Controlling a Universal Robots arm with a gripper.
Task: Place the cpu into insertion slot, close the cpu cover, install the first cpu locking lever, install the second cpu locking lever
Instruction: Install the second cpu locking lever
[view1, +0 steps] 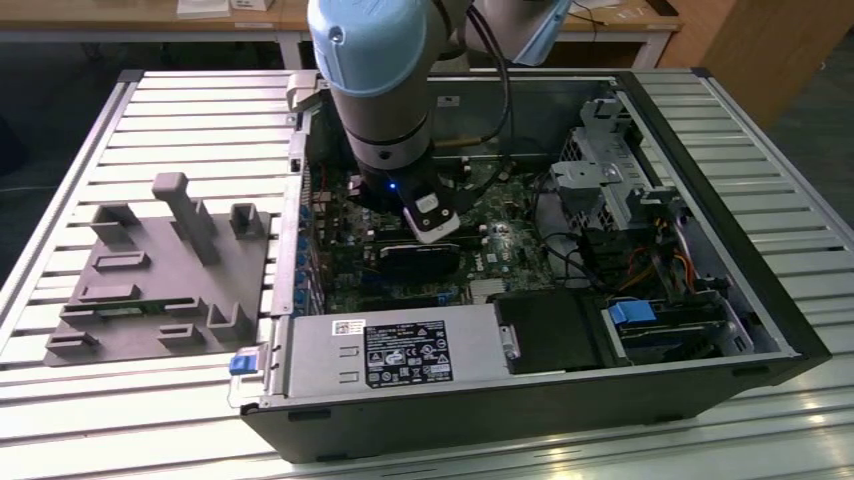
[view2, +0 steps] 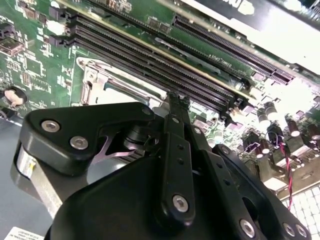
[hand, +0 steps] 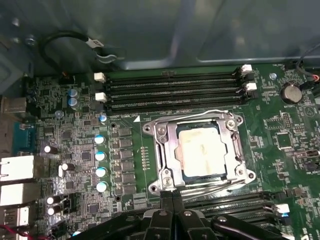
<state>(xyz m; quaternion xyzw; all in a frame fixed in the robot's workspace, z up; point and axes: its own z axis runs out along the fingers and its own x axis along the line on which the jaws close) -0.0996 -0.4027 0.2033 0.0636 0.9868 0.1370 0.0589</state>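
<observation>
In the first wrist view the cpu (hand: 202, 150) lies flat in the insertion slot (hand: 242, 174), its pale silver top showing through the window of the cpu cover (hand: 169, 150). The cover lies down over the cpu. Thin wire levers run along two opposite sides of the socket, one beside the memory slots (hand: 190, 114). My gripper (hand: 172, 196) is shut, fingertips pressed together with nothing between them, right at the socket's edge by the other lever. The second wrist view shows the shut gripper (view2: 178, 101) beside the silvery socket frame (view2: 95, 80). In the exterior view the arm (view1: 380, 90) reaches down onto the motherboard.
The open computer case (view1: 534, 420) lies on a slatted table. Long black memory slots (hand: 172, 90) flank the socket. A power supply (view1: 387, 355) and a drive cage (view1: 614, 170) stand inside the case. A grey fixture (view1: 160, 270) sits at the exterior view's left.
</observation>
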